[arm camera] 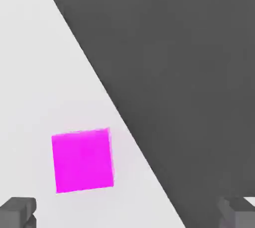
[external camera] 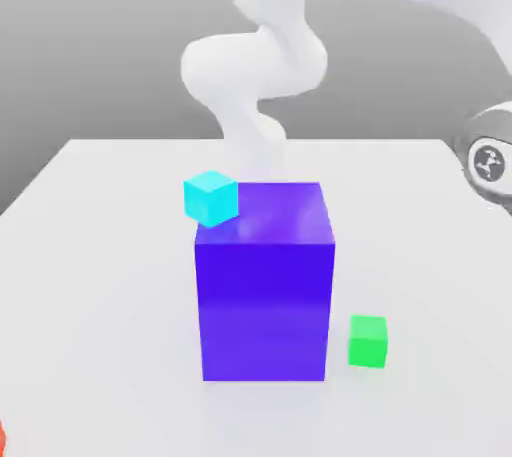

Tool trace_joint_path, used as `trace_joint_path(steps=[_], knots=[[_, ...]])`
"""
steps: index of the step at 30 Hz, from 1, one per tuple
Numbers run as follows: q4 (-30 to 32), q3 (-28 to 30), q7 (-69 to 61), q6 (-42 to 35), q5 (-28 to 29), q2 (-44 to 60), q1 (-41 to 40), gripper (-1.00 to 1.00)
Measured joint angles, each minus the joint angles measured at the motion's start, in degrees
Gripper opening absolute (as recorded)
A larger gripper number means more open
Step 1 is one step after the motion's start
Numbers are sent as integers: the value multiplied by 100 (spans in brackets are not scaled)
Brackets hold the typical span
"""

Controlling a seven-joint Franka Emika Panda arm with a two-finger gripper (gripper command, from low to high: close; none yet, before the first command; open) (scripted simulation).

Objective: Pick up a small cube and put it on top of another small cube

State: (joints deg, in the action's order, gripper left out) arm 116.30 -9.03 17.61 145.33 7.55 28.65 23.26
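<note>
On the white table (external camera: 100, 275), the hand view shows the magenta cube (arm camera: 82, 160) between spread fingers (arm camera: 19, 211).

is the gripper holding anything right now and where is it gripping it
Nothing is held. The gripper is open, its fingertips wide apart, and the magenta cube lies untouched on the table.

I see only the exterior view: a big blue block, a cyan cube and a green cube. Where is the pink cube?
Observer: The pink cube shows in the hand view, resting on the white table near the table's edge.
Operator: Is the gripper holding it?
Observer: No. The gripper is open, and the cube sits apart from both fingertips.
Operator: Is the cube centred between them?
Observer: Not quite; in the hand view it lies nearer one fingertip than the other.
</note>
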Motion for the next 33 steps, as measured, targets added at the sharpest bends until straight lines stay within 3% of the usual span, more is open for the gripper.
trace_joint_path(steps=[3,4,11,15,25,29,33], knots=[[-149,98,36,389,143,623,128,0],[-193,133,58,519,179,802,158,-100],[-201,144,46,533,168,833,173,-100],[2,33,-83,55,54,149,81,-100],[1973,139,-1853,223,755,-1755,-326,-100],[2820,138,-2948,396,576,-2477,-519,-100],[3679,185,-4300,600,45,-3137,-550,-100]])
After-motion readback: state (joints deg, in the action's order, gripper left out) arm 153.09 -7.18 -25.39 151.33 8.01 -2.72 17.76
